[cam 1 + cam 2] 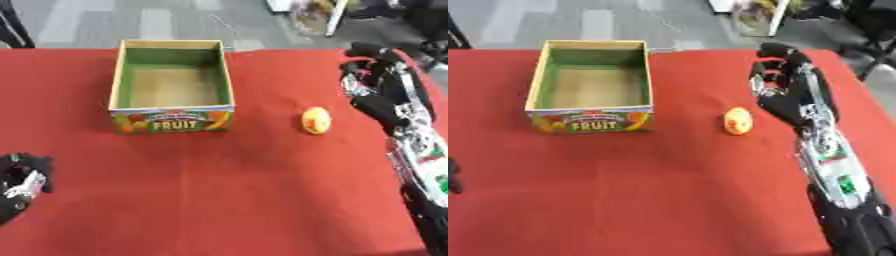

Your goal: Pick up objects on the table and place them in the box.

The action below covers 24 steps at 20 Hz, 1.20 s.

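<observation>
Left eye view: a rounded yellow-orange fruit (316, 120) lying on the red table (219, 200), just right of the fruit box (172, 121), apart from it; likely to roll off toward the box or the near edge if nudged by fingertips before any closing around it, going by its shape. Box open and seemingly bare inside, its tall near wall liable to be clipped by a low carry, which could shove the box askew. Right hand (372, 82) reaching in from the right, beyond and to the right of the fruit, near but not touching; fingers bent somewhat, holding nothing visible, though too blurred to say how wide. Left hand (22, 182) idle at the lower left edge, well apart from everything, fingers not readable. Right eye view: same layout, right hand (785, 80) shown more fully, thumb and fingers partly curled and spread from each other, with nothing between them and no contact with fruit or cloth. Only a dark scrap of the left hand at the left edge. Fruit between box and hand.
</observation>
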Each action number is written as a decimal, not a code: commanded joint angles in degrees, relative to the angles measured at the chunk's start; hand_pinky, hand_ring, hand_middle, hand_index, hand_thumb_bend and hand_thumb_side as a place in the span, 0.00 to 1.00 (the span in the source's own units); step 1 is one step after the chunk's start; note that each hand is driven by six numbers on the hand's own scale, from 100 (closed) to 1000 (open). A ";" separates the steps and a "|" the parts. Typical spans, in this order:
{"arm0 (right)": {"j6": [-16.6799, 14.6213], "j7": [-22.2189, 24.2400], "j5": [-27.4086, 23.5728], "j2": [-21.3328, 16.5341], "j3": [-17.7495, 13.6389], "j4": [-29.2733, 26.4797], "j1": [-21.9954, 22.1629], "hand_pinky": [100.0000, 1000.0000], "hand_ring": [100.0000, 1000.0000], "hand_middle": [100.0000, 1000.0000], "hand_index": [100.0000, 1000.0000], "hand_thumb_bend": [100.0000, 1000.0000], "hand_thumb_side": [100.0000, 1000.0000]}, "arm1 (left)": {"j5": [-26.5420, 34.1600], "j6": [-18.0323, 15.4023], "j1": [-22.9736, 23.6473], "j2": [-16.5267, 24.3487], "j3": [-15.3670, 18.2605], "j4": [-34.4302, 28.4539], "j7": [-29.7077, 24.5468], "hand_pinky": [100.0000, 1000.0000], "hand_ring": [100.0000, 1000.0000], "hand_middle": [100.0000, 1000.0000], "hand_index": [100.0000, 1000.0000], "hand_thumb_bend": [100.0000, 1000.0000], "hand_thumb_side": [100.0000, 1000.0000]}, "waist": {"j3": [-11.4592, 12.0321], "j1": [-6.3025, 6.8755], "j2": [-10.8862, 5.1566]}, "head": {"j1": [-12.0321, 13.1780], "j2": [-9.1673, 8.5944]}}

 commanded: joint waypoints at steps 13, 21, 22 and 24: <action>-5.76 9.52 6.72 -15.17 3.30 4.17 -4.18 0.58 0.67 0.70 0.78 0.06 0.00 | -0.07 0.01 -0.13 0.89 0.23 -0.97 -0.16 0.44 0.40 0.45 0.46 0.14 0.29 | 0.10 -0.61 -1.51 | -0.05 -0.31; -11.56 19.69 18.51 -21.11 7.25 20.48 -11.97 0.62 0.72 0.75 0.80 0.12 0.00 | -0.13 -0.02 0.28 1.14 0.02 -0.81 -0.40 0.44 0.40 0.45 0.46 0.14 0.28 | 0.07 -0.79 -2.20 | -0.34 -0.08; -12.13 20.52 19.59 -21.02 7.50 22.54 -12.90 0.63 0.73 0.75 0.80 0.13 0.00 | -0.11 -0.06 0.30 1.14 0.00 -0.79 -0.42 0.44 0.40 0.45 0.46 0.14 0.28 | 0.10 -0.73 -2.25 | -0.39 -0.09; -13.16 21.52 21.49 -20.58 7.81 26.05 -14.55 0.63 0.74 0.76 0.80 0.13 0.00 | -0.08 -0.11 0.34 1.12 -0.05 -0.74 -0.48 0.44 0.40 0.45 0.46 0.14 0.28 | 0.18 -0.62 -2.32 | -0.51 -0.10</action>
